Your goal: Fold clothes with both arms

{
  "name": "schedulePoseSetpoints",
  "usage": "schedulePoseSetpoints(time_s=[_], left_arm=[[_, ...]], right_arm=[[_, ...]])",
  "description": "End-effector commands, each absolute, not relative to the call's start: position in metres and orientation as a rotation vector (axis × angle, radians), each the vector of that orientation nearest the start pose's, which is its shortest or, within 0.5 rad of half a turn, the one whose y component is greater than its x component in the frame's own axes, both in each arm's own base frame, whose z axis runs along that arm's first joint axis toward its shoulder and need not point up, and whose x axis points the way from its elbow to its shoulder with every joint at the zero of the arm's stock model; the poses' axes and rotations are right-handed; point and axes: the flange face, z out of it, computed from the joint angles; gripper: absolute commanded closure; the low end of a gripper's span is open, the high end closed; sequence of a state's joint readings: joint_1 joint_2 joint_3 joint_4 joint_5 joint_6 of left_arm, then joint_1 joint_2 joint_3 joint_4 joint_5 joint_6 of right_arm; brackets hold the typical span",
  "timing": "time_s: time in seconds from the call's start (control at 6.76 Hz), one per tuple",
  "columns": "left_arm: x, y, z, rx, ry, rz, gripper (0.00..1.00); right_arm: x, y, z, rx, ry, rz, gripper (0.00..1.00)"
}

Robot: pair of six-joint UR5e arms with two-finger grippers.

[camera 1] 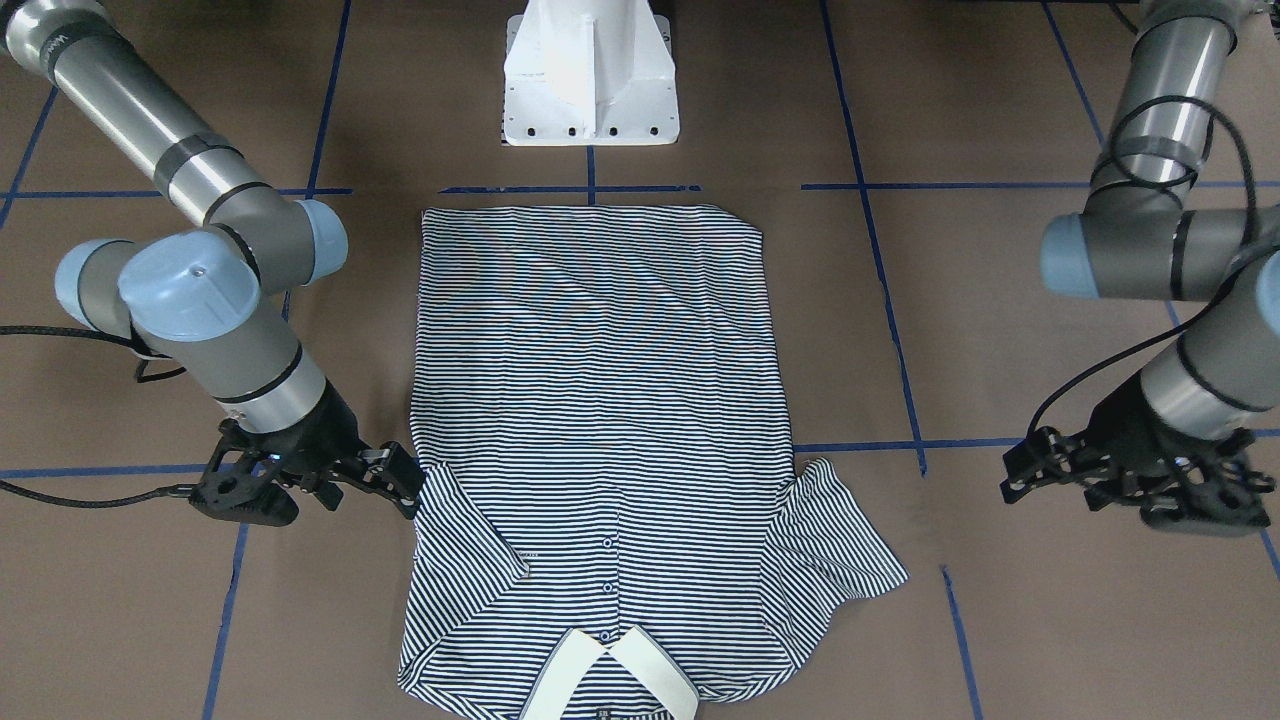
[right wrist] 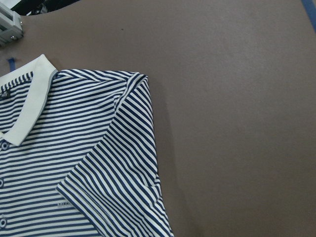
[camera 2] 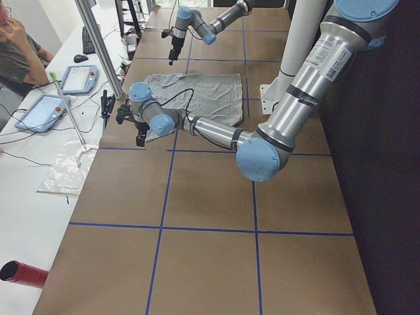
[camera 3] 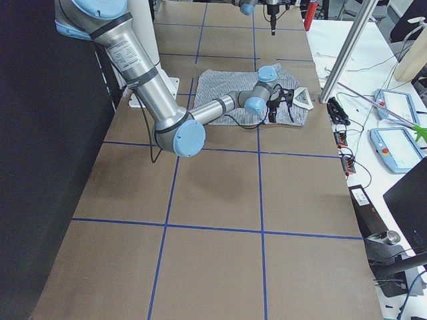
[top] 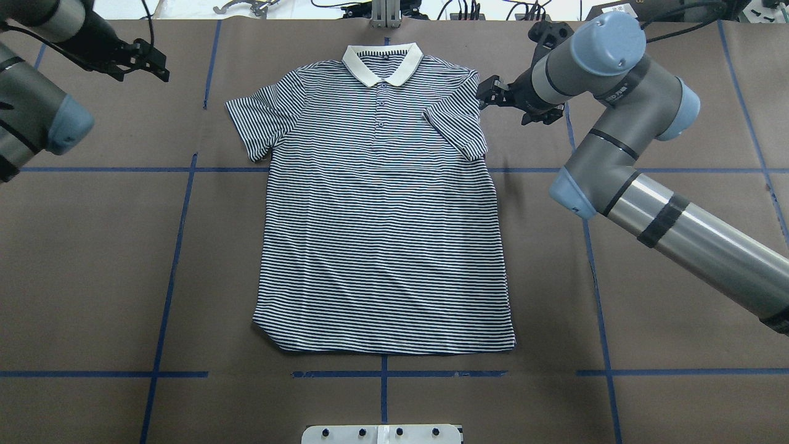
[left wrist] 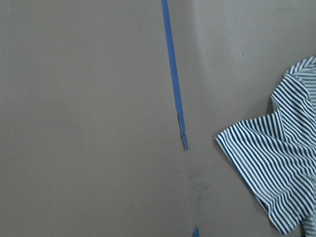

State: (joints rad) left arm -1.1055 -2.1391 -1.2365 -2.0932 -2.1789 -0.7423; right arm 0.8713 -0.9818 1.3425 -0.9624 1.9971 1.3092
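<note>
Across brown paper-covered bench (top: pixel 92 277), navy-and-white striped polo shirt (top: pixel 382 234) lies flat, hem near robot, white collar (top: pixel 382 61) far. R sleeve (top: pixel 456 129) folded inward; R fingers (camera 1: pixel 403 468) spread, empty, beside it. L fingers (camera 1: pixel 1015 487) spread, well apart from L sleeve (top: pixel 259 120). Prob. next: pinch its cuff edge, mirror fold.

In the overhead view we are seeing bare table (top: pixel 92 277) lying open down the frame's left side and below the polo shirt (top: pixel 382 216). The right arm (top: pixel 678 228) is slanting across the right side, blocking that approach, with its pincer (top: pixel 490 97) hanging just beside the sleeve. A white pedestal (top: pixel 382 433) is occupying bottom centre.
</note>
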Motion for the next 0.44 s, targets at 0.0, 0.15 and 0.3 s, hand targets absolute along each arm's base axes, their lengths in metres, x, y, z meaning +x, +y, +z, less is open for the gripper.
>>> schedulePoseSetpoints(time_s=[0.0, 0.15, 0.3], left_arm=[[0.348, -0.708, 0.427, 0.31, 0.85, -0.105, 0.25], [0.371, -0.713, 0.428, 0.357, 0.821, -0.109, 0.31], [0.396, -0.713, 0.428, 0.353, 0.835, -0.108, 0.33]], right_arm=[[-0.375, -0.599, 0.375, 0.15, -1.042, 0.332, 0.0], [-0.372, -0.593, 0.39, 0.161, -1.057, 0.326, 0.0], [-0.366, -0.585, 0.409, 0.175, -1.072, 0.317, 0.0]])
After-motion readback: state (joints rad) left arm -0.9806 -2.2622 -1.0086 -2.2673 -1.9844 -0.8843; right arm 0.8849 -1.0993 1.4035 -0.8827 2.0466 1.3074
